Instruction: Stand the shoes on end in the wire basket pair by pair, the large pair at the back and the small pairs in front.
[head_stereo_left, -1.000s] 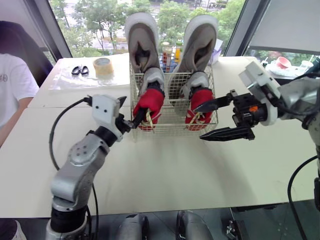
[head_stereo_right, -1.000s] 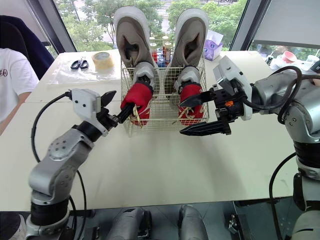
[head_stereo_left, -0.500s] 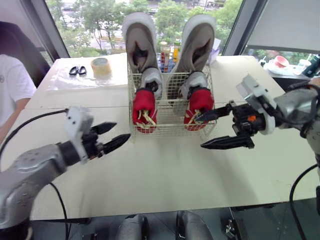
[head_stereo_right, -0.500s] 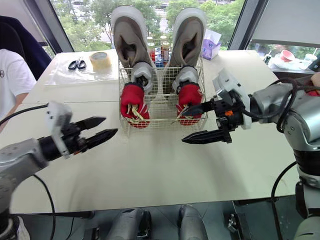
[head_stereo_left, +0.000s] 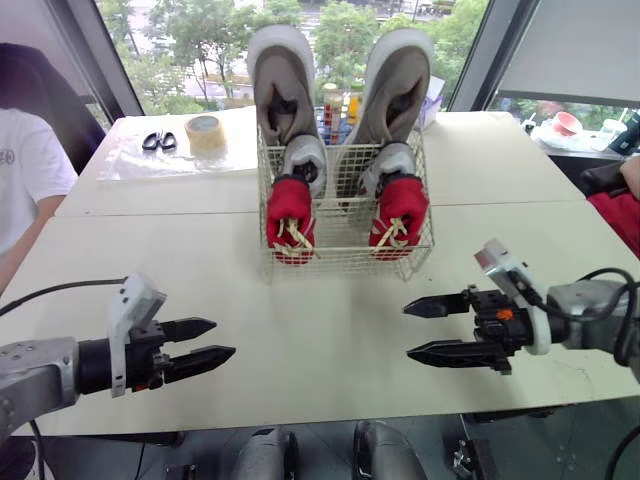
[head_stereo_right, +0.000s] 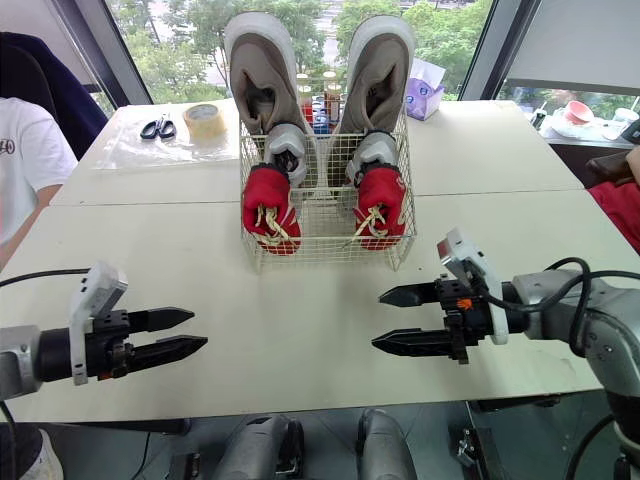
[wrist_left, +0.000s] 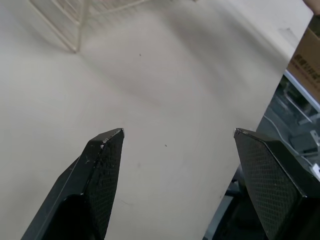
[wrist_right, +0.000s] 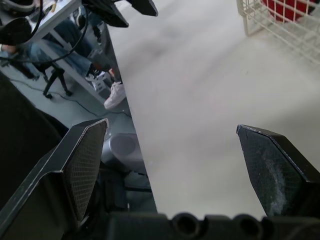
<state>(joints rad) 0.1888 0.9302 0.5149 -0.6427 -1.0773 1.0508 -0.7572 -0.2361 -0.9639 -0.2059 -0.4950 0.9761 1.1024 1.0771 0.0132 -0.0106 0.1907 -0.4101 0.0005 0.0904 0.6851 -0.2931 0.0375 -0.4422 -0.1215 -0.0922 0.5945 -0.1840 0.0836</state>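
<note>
**Since two pairs stand in the basket, little seems left to be done**

As seen in the head views, the basket (head_stereo_left: 345, 245) is set at upper centre of the table (head_stereo_left: 320, 400). The large pair (head_stereo_left: 283, 80) is stood on end at its back, and a small grey and red pair (head_stereo_left: 305, 160) in front of it, against the front wall. All long axes are upright. The left gripper (head_stereo_left: 225, 338) hangs at lower left and the right gripper (head_stereo_left: 407, 331) at lower right. Both are spread and empty, pointing inward. The basket lies up-frame between them, and the right gripper is judged slightly nearer. Bare table is left between grippers and basket. The near edge lies close below both, so any reach is best made up-frame. Scissors (head_stereo_left: 158, 141) and tape (head_stereo_left: 206, 131) lie at upper left, well apart from the basket.

In the left wrist view, the fingers (wrist_left: 100, 170) are seen wide apart over bare table, with a basket corner at upper left and the table edge at right.

In the right wrist view, the fingers (wrist_right: 85, 160) are likewise spread, with nothing between them. A basket corner with red in it is seen at upper right, and the table edge runs close by at left.
</note>
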